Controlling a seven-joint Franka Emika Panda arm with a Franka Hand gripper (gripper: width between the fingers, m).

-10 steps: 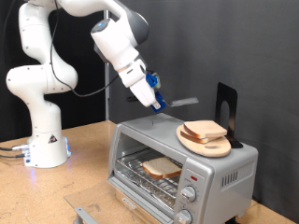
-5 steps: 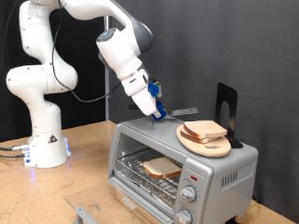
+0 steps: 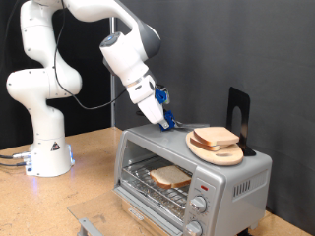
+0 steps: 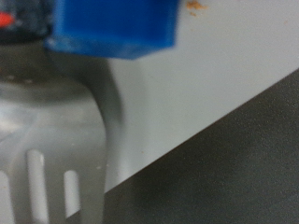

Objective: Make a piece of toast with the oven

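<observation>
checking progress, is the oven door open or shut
Open. In the exterior view the oven door hangs folded down at its front, and a piece of toast lies unobstructed on the rack inside.

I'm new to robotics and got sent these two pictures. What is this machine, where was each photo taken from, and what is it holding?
The white machine is a robot arm standing on a wooden table. The wide picture comes from a camera off the arm; the blurry close-up comes from a camera on its hand. The gripper, with blue fingers, is letting go of a metal spatula; its slotted blade fills the close-up. The blade reaches over the top of the oven, a small silver toaster oven with its door open. One piece of toast lies on the rack inside. On the oven's top sits a round wooden board carrying more bread.
</observation>
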